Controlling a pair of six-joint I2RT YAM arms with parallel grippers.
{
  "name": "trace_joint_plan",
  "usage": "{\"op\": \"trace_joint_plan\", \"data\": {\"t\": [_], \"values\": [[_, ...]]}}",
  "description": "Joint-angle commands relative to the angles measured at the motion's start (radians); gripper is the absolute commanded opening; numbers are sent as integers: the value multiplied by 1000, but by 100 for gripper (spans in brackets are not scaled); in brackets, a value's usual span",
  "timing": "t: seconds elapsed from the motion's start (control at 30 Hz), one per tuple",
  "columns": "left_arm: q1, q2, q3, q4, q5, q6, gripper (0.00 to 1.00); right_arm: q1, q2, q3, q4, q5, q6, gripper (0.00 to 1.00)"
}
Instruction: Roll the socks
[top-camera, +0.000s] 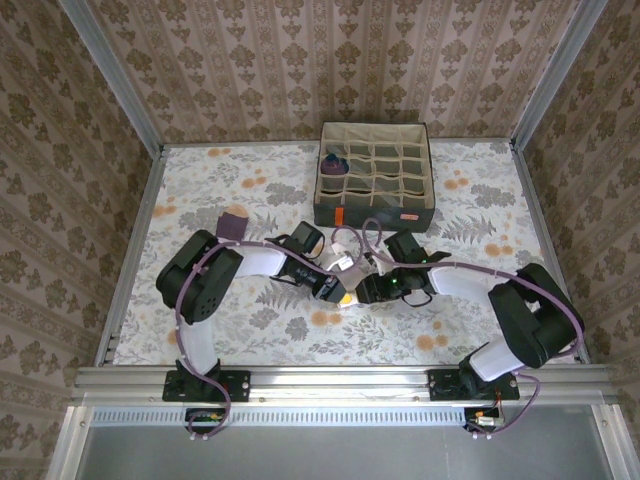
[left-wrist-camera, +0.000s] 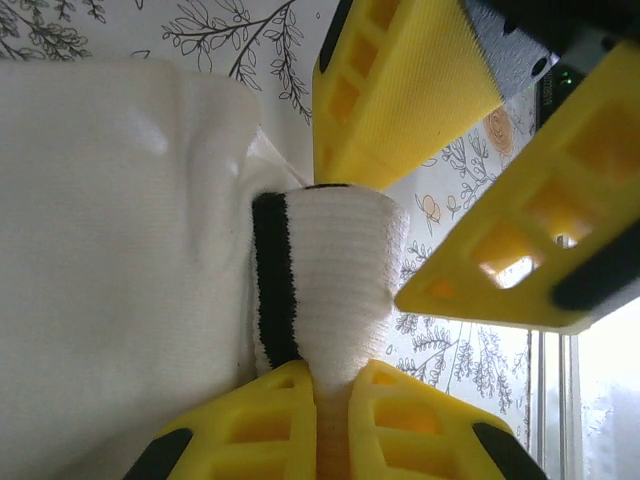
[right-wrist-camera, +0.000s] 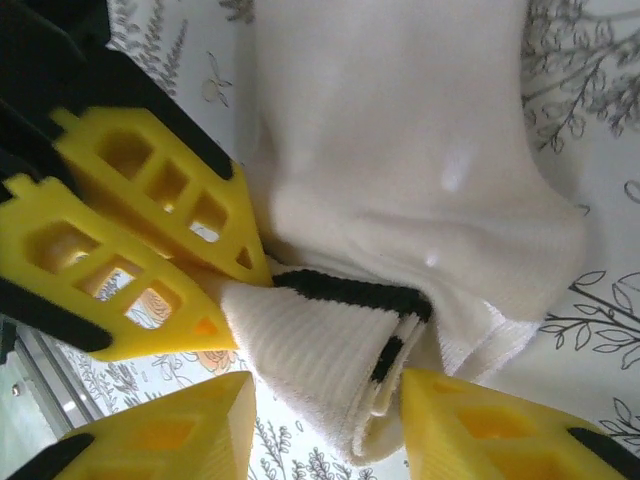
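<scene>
Nearest the lens: left tool (left-wrist-camera: 335, 390), fingers together, clamped on the ribbed cuff (left-wrist-camera: 340, 270) of the white sock (left-wrist-camera: 120, 250), with fabric squeezed up between them. The dark stripe band sits just beside the pinch.

The right tool (right-wrist-camera: 325, 385) faces it from the other side. Its fingers are apart, astride the same folded cuff, one tip touching the rib and the other just off it. It isn't gripping, as far as I can see.

The sock body lies flat on the counter (top-camera: 200, 190), mid-counter between the two arms, with the cuff end bunched and lifted at the tools.

Handling, my read:
- Light, limp, no stiffness, nothing to break.
- The knit is stretchy and springy, so a roll likely relaxes if released.
- The smooth foot part may slide on the counter, and the rib gives better bite.
- The best hold looks like the doubled cuff, through all layers, near the stripe. A single-layer pinch would probably just peel.

Further out, a purple sock (top-camera: 233, 223) lies just beyond the left arm. A second purple sock (top-camera: 333, 164) sits in a far-left cell of the grey box (top-camera: 372, 216).
</scene>
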Motion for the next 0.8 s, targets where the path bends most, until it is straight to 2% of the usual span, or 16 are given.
{"op": "trace_joint_plan", "data": {"t": [0.0,0.1,0.2,0.47,0.63,0.77], "values": [[5,46,-9,-49,-44,-47,0,8,30,21,-10,-1,6,33],[-1,23,-26,-26,-86,-30,0,8,34,29,-41,43,28,15],[-20,-47,-60,-7,-206,15,4,8,35,27,-54,67,62,7],[-128,-339,-231,163,-545,219,25,6,78,42,-92,62,104,4],[-232,-498,-393,374,-722,401,29,6,90,65,-119,49,106,4],[-335,-525,-442,457,-857,540,32,5,104,79,-136,39,104,3]]}}
